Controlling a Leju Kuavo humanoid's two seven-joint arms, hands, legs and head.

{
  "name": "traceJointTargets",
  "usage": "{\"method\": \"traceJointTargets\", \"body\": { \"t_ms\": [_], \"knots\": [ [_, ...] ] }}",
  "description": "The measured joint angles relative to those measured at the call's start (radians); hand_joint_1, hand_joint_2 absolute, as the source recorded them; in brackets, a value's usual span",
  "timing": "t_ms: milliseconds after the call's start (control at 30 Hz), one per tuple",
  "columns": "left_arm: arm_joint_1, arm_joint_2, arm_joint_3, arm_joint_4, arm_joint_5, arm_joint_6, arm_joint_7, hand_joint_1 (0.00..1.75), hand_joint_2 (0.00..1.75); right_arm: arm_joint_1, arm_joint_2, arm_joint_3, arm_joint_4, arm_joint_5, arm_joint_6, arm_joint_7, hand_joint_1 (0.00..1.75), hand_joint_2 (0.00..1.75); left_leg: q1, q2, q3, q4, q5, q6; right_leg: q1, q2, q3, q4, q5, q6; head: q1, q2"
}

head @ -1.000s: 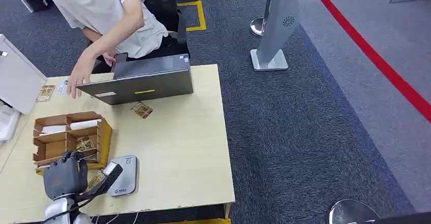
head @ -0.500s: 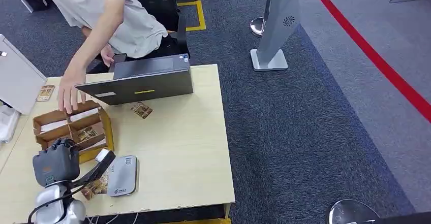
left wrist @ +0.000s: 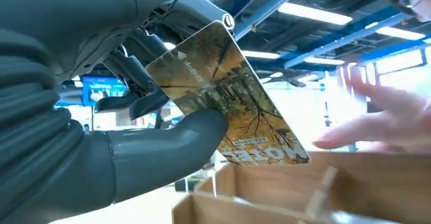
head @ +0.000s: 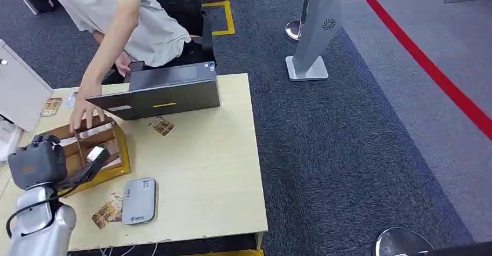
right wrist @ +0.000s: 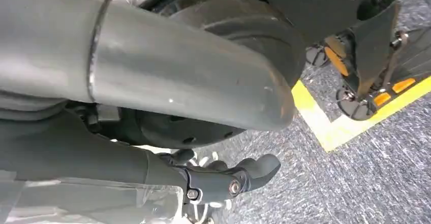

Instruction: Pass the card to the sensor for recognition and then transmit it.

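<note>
A light wooden desk (head: pixel 203 169) stands on dark carpet. The left hand (head: pixel 64 166) holds the card (left wrist: pixel 228 94) between thumb and fingers (left wrist: pixel 147 84), above the cardboard organizer (head: pixel 113 151), where a person's hand (head: pixel 84 114) reaches. The grey sensor (head: pixel 139 201) lies nearby on the desk, with another card (head: pixel 107 211) beside it. Recognition seems done, with handover still to come. The right hand (right wrist: pixel 228 181) hangs with fingers open, holding nothing.

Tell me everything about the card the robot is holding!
The card is a thin, stiff rectangle with rounded corners, likely plastic. Its face shows golden-brown autumn trees, small white writing near one corner and big white letters along one end. The left hand pinches it between the thick grey thumb and the dark fingers. It is tilted, held up in the air just above the brown cardboard box, not touching it.
</note>
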Motion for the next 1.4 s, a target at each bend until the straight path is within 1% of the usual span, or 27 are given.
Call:
{"method": "traceJointTargets", "body": {
  "t_ms": [200, 333, 567, 667, 767, 933, 1300, 1333, 1400],
  "knots": [
    [-0.022, 0.087, 0.0, 0.039, 0.014, -0.01, 0.007, 1.75, 1.75, 0.006, -0.001, -0.051, 0.006, -0.069, -0.003, -0.063, 0.0, 0.0, 0.0, 0.0, 0.0, 0.0, 0.0, 0.0, 0.0, 0.0, -0.001, 0.0, 0.0, 0.0, 0.0, 0.0],
    [-0.061, 0.148, 0.0, 0.064, 0.015, -0.044, 0.008, 1.75, 1.75, 0.011, -0.002, -0.088, 0.008, -0.097, -0.003, -0.095, 0.0, 0.0, 0.0, 0.0, -0.001, 0.0, 0.0, 0.0, 0.0, 0.0, 0.0, 0.0, 0.0, 0.0, 0.0, 0.0],
    [-0.146, 0.245, 0.0, 0.104, 0.028, -0.101, 0.008, 1.75, 1.75, 0.019, -0.005, -0.137, 0.005, -0.127, -0.002, -0.129, 0.0, 0.0, 0.001, 0.0, 0.0, 0.0, 0.0, 0.0, 0.0, 0.0, 0.0, 0.0, 0.0, 0.0, 0.0, 0.0],
    [-0.162, 0.269, 0.0, 0.111, 0.034, -0.109, 0.007, 1.75, 1.75, 0.022, -0.005, -0.153, 0.004, -0.132, -0.001, -0.138, 0.0, 0.0, 0.001, 0.0, -0.001, 0.0, 0.0, 0.0, 0.0, 0.0, 0.0, 0.0, 0.0, 0.0, 0.0, 0.0],
    [-0.167, 0.284, 0.0, 0.113, 0.034, -0.114, 0.007, 1.75, 1.75, 0.023, -0.006, -0.161, 0.003, -0.138, -0.001, -0.141, 0.0, 0.0, 0.0, 0.0, -0.001, 0.0, 0.0, 0.0, 0.0, 0.0, 0.0, 0.0, 0.0, 0.0, 0.0, 0.0],
    [-0.168, 0.297, 0.0, 0.114, 0.034, -0.116, 0.007, 1.75, 1.75, 0.025, -0.006, -0.171, 0.001, -0.139, -0.001, -0.142, 0.0, 0.0, 0.0, 0.0, -0.001, 0.0, 0.0, 0.0, 0.0, 0.0, 0.0, 0.0, 0.0, 0.0, 0.0, 0.0],
    [-0.167, 0.302, 0.0, 0.114, 0.034, -0.123, 0.007, 1.75, 1.75, 0.028, -0.006, -0.182, 0.0, -0.146, 0.004, -0.152, 0.0, 0.0, 0.0, 0.0, -0.001, 0.0, 0.0, 0.0, 0.0, 0.0, 0.0, 0.0, 0.0, 0.0, 0.0, 0.0],
    [-0.167, 0.302, 0.0, 0.114, 0.034, -0.125, 0.007, 0.0, 1.75, 0.028, -0.006, -0.183, 0.0, -0.146, 0.004, -0.152, 0.0, 0.0, 0.0, 0.0, -0.001, 0.0, 0.0, 0.0, 0.0, 0.0, 0.0, 0.0, 0.0, 0.0, 0.0, 0.0],
    [-0.167, 0.302, 0.0, 0.114, 0.034, -0.129, 0.007, 0.0, 1.75, 0.028, -0.006, -0.183, 0.0, -0.145, 0.006, -0.152, 0.0, 0.0, 0.0, 0.0, -0.001, 0.0, 0.0, 0.0, 0.0, 0.0, 0.0, 0.0, 0.0, 0.0, 0.0, 0.0]
  ]
}}
